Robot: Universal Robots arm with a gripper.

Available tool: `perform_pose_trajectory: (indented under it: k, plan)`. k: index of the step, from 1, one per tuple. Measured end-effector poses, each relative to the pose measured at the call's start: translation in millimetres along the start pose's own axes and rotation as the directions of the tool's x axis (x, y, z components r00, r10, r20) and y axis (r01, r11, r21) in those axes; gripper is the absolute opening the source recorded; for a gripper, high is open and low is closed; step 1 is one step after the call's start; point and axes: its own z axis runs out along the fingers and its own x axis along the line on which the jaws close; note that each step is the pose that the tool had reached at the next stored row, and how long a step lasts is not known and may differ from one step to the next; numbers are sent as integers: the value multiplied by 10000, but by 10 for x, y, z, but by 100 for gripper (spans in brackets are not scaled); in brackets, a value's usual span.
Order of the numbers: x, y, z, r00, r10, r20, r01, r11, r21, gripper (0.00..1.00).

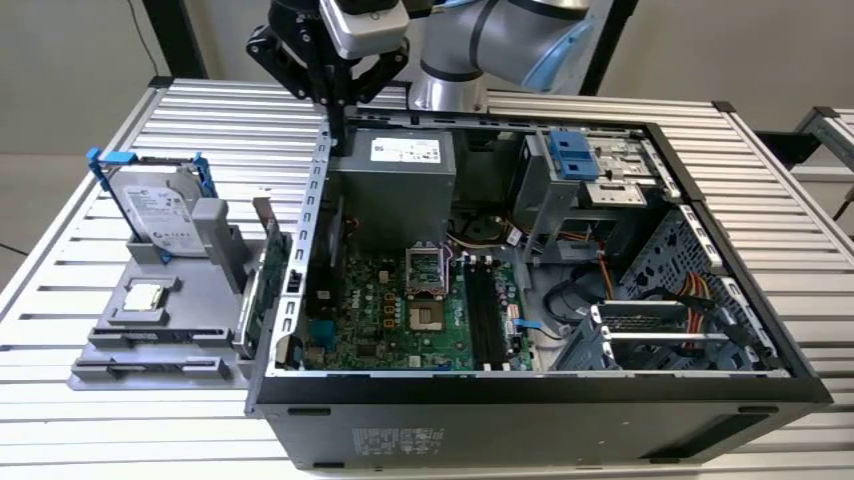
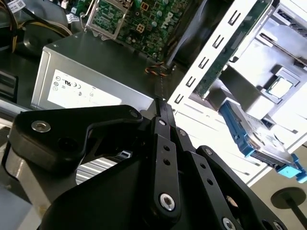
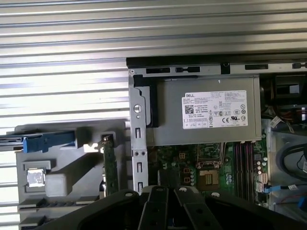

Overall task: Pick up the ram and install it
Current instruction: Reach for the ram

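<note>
One slatted table (image 1: pixel 187 110), open case (image 1: pixel 534 415), hand (image 1: pixel 335 122) above

Gripper (image 2: pixel 160 103) body cropped by edge

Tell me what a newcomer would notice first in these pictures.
The open computer case, its green motherboard and grey power supply bare, draws the eye first. The black gripper, shut, hangs over the case's far edge by the power supply. On the exterior view's left, a hard drive in a blue frame stands upright on a grey holder.
</note>
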Motion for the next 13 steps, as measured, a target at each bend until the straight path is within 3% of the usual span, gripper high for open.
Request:
perform_pose_trajectory:
  k: [13]
  plan:
    - [75,-5,-2,10000,0,0,0,10000,0,0]
